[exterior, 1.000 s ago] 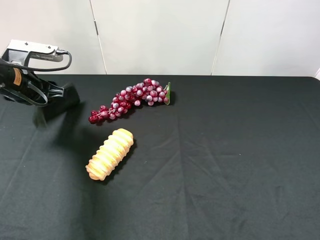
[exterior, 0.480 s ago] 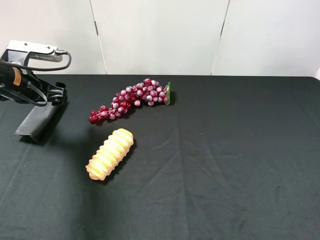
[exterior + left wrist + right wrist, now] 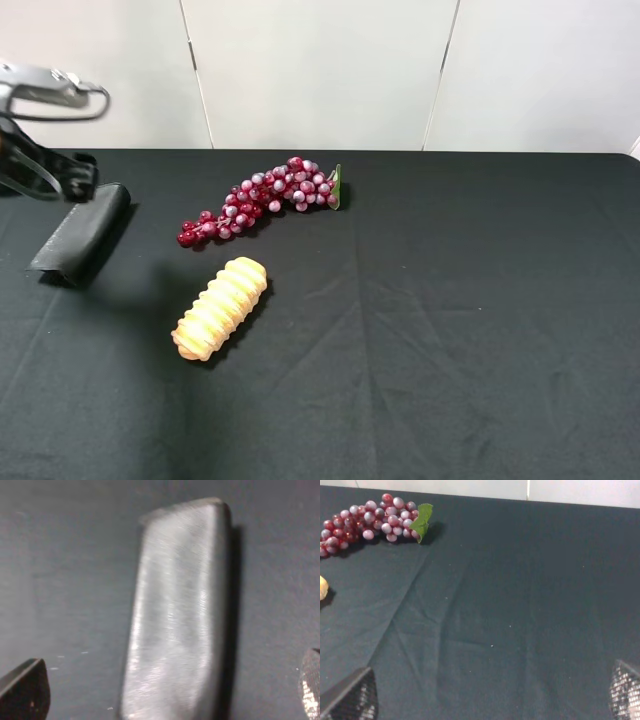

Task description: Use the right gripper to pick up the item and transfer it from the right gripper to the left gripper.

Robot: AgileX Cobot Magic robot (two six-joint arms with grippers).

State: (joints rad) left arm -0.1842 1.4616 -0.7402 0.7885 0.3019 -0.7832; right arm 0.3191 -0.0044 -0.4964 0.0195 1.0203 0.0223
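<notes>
The black pouch [image 3: 80,234] lies flat on the black cloth at the far left, free of both grippers. My left gripper [image 3: 72,176], on the arm with the grey plate, hovers just behind the pouch's far end and is open. In the left wrist view the pouch [image 3: 180,620] lies below and between the two spread fingertips [image 3: 25,690] of the left gripper [image 3: 170,692]. My right gripper [image 3: 490,695] is out of the exterior view. Its wrist view shows it open and empty over bare cloth.
A red grape bunch [image 3: 260,200] lies at the back centre-left and also shows in the right wrist view [image 3: 365,522]. A ridged yellow bread piece [image 3: 220,307] lies in front of it. The black cloth [image 3: 460,320] covers the whole table.
The left gripper held the pouch tilted a second ago, then let it go. The pouch now lies flat on the cloth, and the left arm has drawn back up and to the left.
</notes>
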